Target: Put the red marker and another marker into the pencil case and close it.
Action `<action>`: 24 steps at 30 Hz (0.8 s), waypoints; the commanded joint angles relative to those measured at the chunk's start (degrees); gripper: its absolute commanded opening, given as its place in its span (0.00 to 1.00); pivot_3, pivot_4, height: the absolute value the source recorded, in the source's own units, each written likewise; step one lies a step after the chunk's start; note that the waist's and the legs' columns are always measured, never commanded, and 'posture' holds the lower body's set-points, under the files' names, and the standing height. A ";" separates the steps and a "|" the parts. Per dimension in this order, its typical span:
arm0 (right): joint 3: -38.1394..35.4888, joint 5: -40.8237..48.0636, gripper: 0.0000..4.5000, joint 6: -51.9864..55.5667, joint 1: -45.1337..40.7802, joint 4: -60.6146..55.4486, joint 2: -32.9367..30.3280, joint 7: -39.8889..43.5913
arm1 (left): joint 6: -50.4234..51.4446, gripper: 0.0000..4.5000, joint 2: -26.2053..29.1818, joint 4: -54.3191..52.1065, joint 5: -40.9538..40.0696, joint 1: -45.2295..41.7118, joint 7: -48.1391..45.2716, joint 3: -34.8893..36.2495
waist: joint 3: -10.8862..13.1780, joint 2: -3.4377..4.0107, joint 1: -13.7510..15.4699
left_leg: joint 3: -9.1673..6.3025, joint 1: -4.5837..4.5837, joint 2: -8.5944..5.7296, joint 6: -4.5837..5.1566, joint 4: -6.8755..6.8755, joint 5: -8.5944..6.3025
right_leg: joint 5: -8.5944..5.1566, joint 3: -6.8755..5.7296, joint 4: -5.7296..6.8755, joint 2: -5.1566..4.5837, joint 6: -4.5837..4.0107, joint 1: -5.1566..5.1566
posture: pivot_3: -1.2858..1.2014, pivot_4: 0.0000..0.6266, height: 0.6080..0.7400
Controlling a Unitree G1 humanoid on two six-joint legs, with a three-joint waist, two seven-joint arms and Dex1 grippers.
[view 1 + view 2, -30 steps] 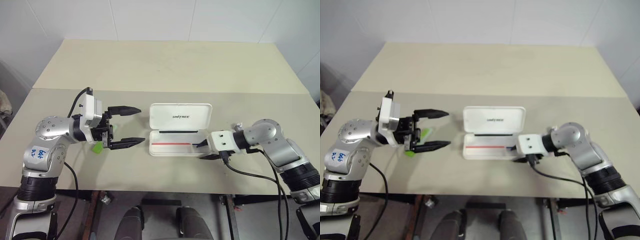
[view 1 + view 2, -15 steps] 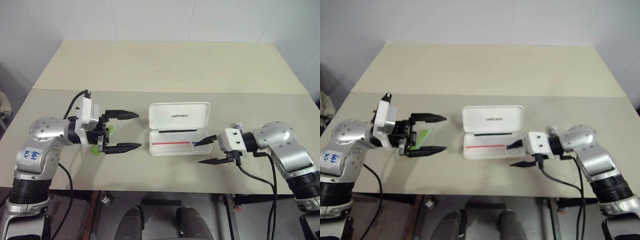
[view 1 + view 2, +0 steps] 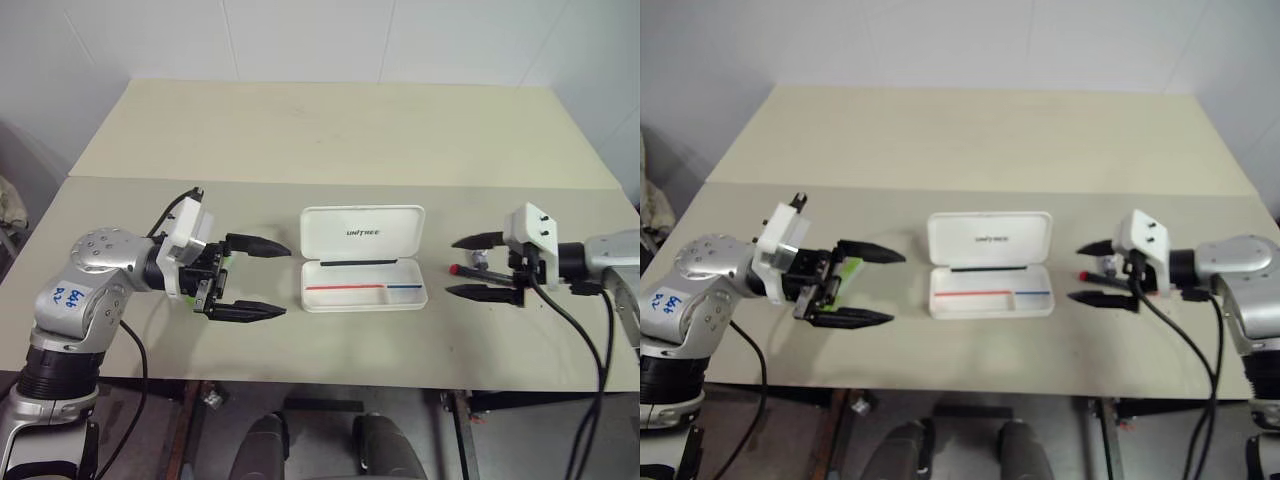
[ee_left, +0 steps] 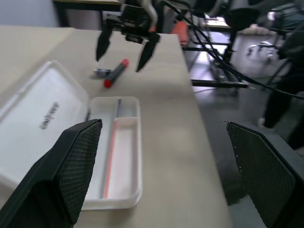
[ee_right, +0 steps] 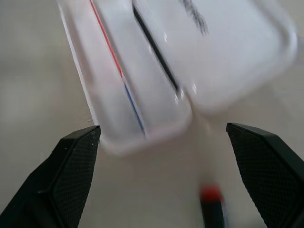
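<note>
Two beige tabletops butted together, white wall behind

This looks like a robot lab or test room. A plain beige table, made of two tops pushed together, stands against bare white panelled walls. Black cables hang over the table's near edge. Past its right-hand edge, the left wrist view shows a grey floor, dark metal frames and more loose cabling.
</note>
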 commanded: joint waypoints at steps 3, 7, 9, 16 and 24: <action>2.89 -8.64 0.99 -5.12 -4.26 10.38 -2.16 -0.91 | 0.69 1.00 0.08 -2.65 -0.87 -2.90 -0.34 -0.70 | 0.02 0.01 -0.48 | 0.13 0.06 0.02 0.02 -0.02 -0.01 | 0.00 0.11 0.02 0.02 0.00 -0.03 | 0.52 0.24 1.00; 5.05 -13.33 0.99 -7.92 -8.07 16.73 -1.86 -1.35 | 0.80 1.00 -0.11 -2.89 -0.69 -3.14 -0.09 -0.70 | 0.05 0.06 -0.57 | 0.26 0.14 0.02 0.01 -0.05 -0.01 | 0.00 0.22 0.05 0.04 0.01 -0.05 | 0.52 0.24 1.00; 6.09 -15.14 0.99 -8.73 -9.84 18.99 -1.11 -1.33 | 0.70 1.00 -0.17 -2.94 -0.56 -3.00 0.02 -0.70 | 0.05 0.06 -0.49 | 0.26 0.14 0.03 0.01 -0.05 -0.01 | 0.00 0.22 0.05 0.05 0.01 -0.05 | 0.52 0.24 1.00; 9.65 -19.93 0.99 -10.97 -14.91 26.00 1.05 -0.03 | 0.39 1.00 -0.10 -3.10 -0.30 -2.89 0.26 -0.57 | 0.06 0.05 -0.27 | 0.28 0.14 0.03 0.01 -0.04 -0.01 | 0.01 0.25 0.04 0.05 0.02 -0.05 | 0.52 0.24 1.00; 12.20 -23.22 0.70 -12.90 -18.93 32.60 1.58 2.45 | -0.17 1.00 0.42 -3.10 -0.01 -2.65 0.50 0.06 | 0.06 0.05 -0.27 | 0.31 0.14 0.02 0.01 -0.03 -0.01 | 0.02 0.27 0.04 0.05 0.04 -0.04 | 0.52 0.24 1.00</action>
